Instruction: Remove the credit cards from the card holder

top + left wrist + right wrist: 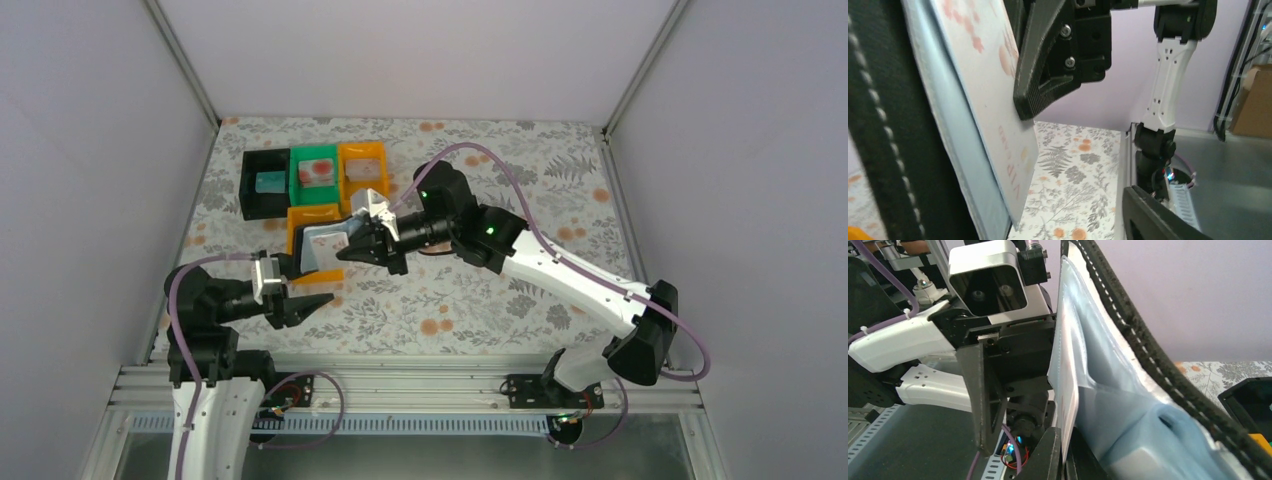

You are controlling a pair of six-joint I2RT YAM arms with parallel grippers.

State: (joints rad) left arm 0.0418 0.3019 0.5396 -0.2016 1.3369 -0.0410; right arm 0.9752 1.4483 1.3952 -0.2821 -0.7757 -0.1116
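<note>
- Four trays sit far left on the floral table (480, 300): black tray (262, 185), green tray (315, 170) and orange tray (362, 165) in a row, second orange tray (310, 214) nearer.
- Right gripper (350, 243): jaws clamped on a whitish credit card (993, 100) with red markings.
- Left gripper (312, 283): jaws wide apart, closed on nothing.
- Card holder (320, 252): raised off the table between both grippers, above the second orange tray; the card lies flat against its pale blue inner panel.

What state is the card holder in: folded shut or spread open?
Spread open: the card holder shows its pale blue inside, edged by the black stitched border.
</note>
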